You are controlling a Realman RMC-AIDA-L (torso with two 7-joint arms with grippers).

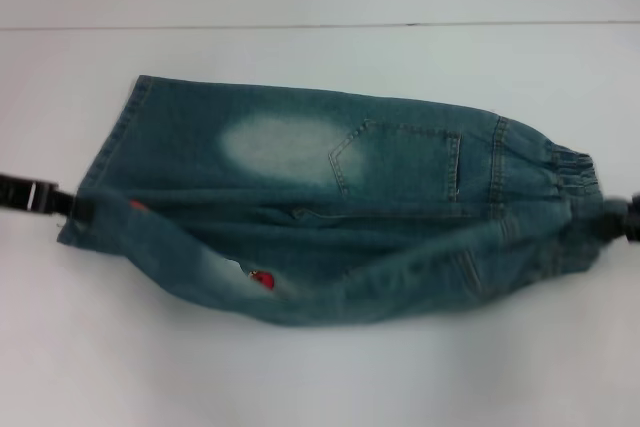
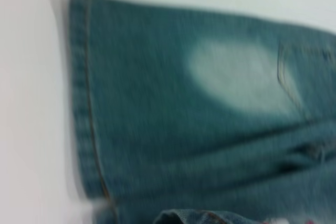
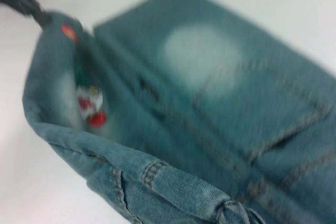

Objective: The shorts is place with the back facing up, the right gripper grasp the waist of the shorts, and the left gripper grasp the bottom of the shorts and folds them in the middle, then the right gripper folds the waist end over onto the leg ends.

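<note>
The shorts (image 1: 330, 207) lie on the white worktop (image 1: 320, 367) with their long axis going across the head view: the waist of the shorts (image 1: 565, 187) points to the robot's right and the bottom of the shorts (image 1: 105, 162) points to its left. They are blue-green faded denim, with a pale worn patch (image 1: 275, 147) beside one patch pocket (image 1: 400, 157) on the upper half. The near half is raised and hangs in a curve between the two ends, with its edge turned up, so a small red piece of the print (image 1: 262, 280) shows. The left gripper (image 1: 55, 199) is at the left edge of the view and pinches the hem at the near leg end. The right gripper (image 1: 620, 219) is at the right edge and pinches the gathered band. The left wrist view shows the straight stitched hem (image 2: 81, 103) lying flat on the worktop, which the head view gives only small. The right wrist view looks along the lifted fold and shows the coloured print (image 3: 89, 100) inside it, and far off the left gripper (image 3: 23, 1) holding the cloth.
</note>
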